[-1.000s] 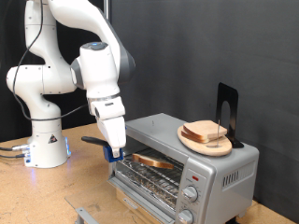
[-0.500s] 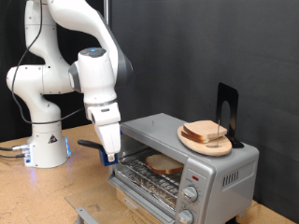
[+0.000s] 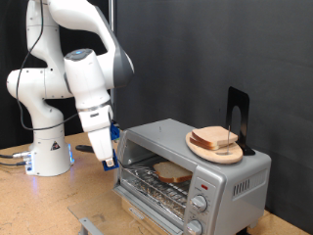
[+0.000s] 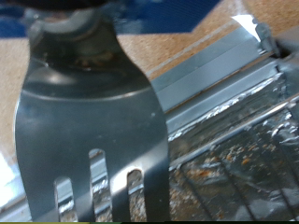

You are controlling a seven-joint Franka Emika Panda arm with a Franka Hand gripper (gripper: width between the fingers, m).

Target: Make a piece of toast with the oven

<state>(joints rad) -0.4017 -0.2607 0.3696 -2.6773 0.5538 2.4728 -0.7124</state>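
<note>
The white Franka arm has pulled back toward the exterior view's left; a second ago its hand was right at the mouth of the small boxy silver-grey metal toaster oven [image 3: 191,168], now the gripper [image 3: 105,160] hangs just off the oven's left corner, clear of the opening

Gripper is clamped on a dark grey slotted metal spatula [image 4: 93,131] – wrist view is filled with its blade, slots pointing at the oven's foil-lined tray edge [image 4: 234,103]. Handle end disappears up between the fingers, so fingers together on the spatula, blade bare, nothing riding on it

The flat pale beige bread slice with tan-brown crust [image 3: 173,173] lies on the wire rack [image 3: 155,186] inside the oven, toward the middle of the cavity. A second ago it sat at the front of the opening on the spatula; half a second ago already on the rack. So the slice is delivered, the tool is still coming out

Oven door is open, folded down at the front. Two round knobs [image 3: 201,204] on the front panel, untouched as far as I can tell

A round wooden plate [image 3: 215,146] with more bread sits on top of the oven, black stand [image 3: 238,117] behind it, unchanged

My read: loading step looks done, door not yet shut, toasting not started
</note>
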